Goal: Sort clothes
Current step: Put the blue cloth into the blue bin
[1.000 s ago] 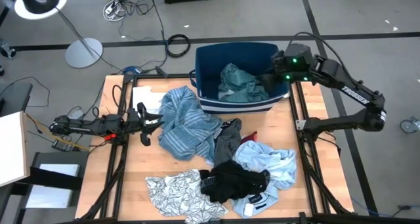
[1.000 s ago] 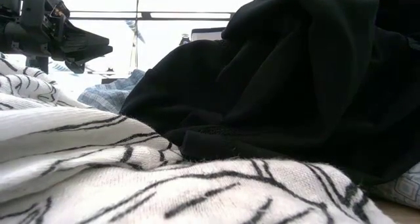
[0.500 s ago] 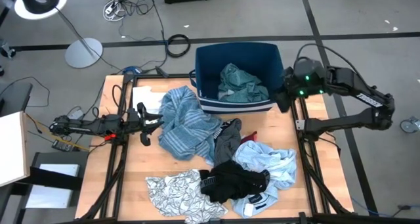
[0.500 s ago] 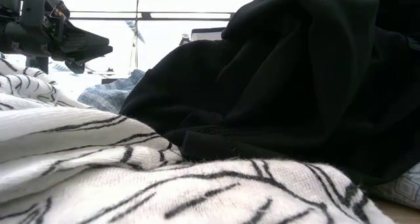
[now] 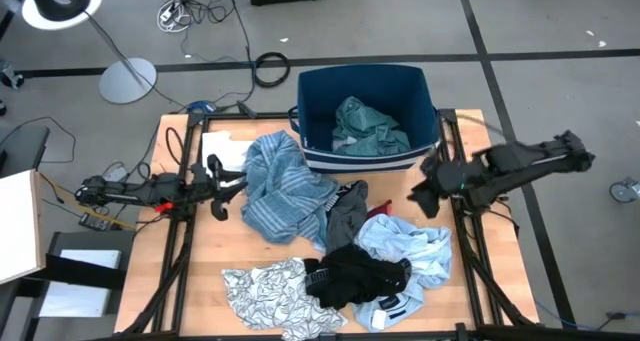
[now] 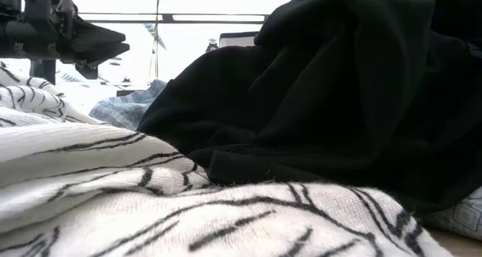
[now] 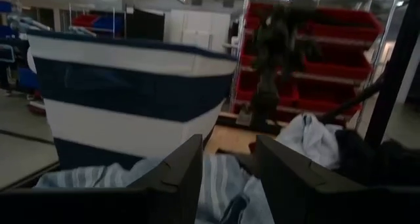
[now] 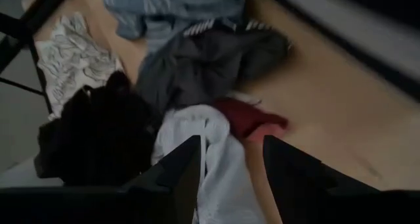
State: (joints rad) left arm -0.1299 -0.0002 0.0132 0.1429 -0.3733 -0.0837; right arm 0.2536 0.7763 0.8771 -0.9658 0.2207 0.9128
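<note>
Having swung away from the bin (image 5: 365,121), right gripper (image 5: 424,193) hangs empty, fingers apart, over the light blue garment (image 5: 410,249), presumably its next pick.

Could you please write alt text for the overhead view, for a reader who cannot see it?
Clothes lie heaped on a wooden table, while a teal garment sits in a blue bin at the far edge. The right claw hangs open above the pile; the left claw waits open beside a blue striped garment.
</note>
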